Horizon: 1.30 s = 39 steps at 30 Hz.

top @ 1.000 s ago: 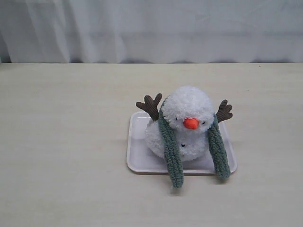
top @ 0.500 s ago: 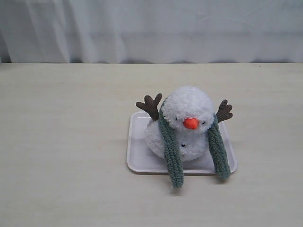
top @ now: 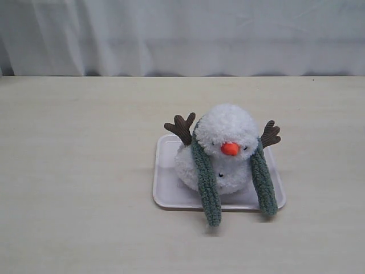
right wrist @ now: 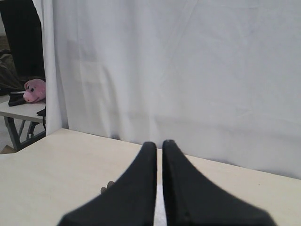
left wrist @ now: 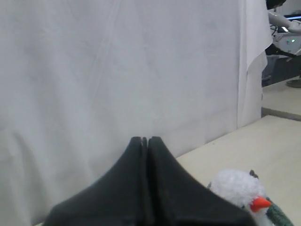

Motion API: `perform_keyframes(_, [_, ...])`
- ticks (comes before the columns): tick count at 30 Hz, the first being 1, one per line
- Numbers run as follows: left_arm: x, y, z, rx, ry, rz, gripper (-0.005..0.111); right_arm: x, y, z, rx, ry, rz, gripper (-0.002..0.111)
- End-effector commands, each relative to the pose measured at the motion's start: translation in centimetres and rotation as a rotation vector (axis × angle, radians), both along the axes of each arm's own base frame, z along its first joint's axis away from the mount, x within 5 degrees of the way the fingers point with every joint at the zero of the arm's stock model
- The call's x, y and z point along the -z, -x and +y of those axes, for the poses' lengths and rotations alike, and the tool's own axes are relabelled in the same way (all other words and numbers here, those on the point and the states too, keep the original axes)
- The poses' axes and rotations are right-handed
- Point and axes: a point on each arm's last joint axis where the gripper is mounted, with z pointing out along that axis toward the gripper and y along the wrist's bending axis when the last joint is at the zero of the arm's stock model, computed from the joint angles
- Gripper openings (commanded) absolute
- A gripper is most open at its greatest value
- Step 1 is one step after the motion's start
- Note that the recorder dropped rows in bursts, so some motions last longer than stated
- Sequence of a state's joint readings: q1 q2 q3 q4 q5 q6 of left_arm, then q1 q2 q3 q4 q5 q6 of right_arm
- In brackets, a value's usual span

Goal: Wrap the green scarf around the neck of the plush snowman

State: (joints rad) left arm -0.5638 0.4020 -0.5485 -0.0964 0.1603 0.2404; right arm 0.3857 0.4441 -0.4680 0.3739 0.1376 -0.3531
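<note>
**Position of items.** The plush snowman [top: 227, 149] sits on a white tray [top: 165, 194], just right of centre in the lower half of the exterior view. The green scarf [top: 205, 177] runs behind the head. Its two ends hang down the front, one on each side of the orange nose, and are not crossed. The left-hand end runs past the tray's front edge onto the table [top: 74, 171]. The right-hand end stops at the tray's lower right corner. The snowman's neck [top: 234, 162] is bare at the front.

**Grippers.** Neither arm appears in the exterior view. The left gripper [left wrist: 145, 139] has its fingers pressed together and empty; its camera catches the snowman's head close by. The right gripper [right wrist: 159, 143] shows only a thin slit between its fingers and holds nothing.

**Assessment.** The drape looks done and the crossing is not yet done.

**Recommended method.**
- Open one claw and take the overhanging left-hand end near its tip, where it lies clear of the toy.
- Lift the end before carrying it across under the nose, so the fuzzy knit does not drag on the plush.
- Pin the other end lightly with the second claw. The toy looks light and may tip or slide on the tray.
- Lay the crossing into the crease, not over the face.
</note>
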Motion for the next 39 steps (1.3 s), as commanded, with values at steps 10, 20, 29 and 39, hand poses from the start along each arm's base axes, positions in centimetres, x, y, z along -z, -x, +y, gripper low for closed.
perform_keyframes(10, [2.5,1.7,2.9,-0.275,0.096,0.027,0.0,-0.3,0.1,-0.1,0.0,0.002,-0.012,0.004])
perform_keyframes(20, [4.4,3.4,4.2,-0.483,0.128,-0.05,0.0,-0.3,0.1,-0.1,0.0,0.002,-0.012,0.004])
perform_keyframes(29, [6.8,3.8,4.5,-0.561,0.108,-0.065,0.0,-0.3,0.1,-0.1,0.0,0.002,-0.012,0.004])
perform_keyframes(39, [9.6,2.7,4.6,-0.569,0.089,-0.001,0.0,-0.3,0.1,-0.1,0.002,0.001,-0.015,0.004])
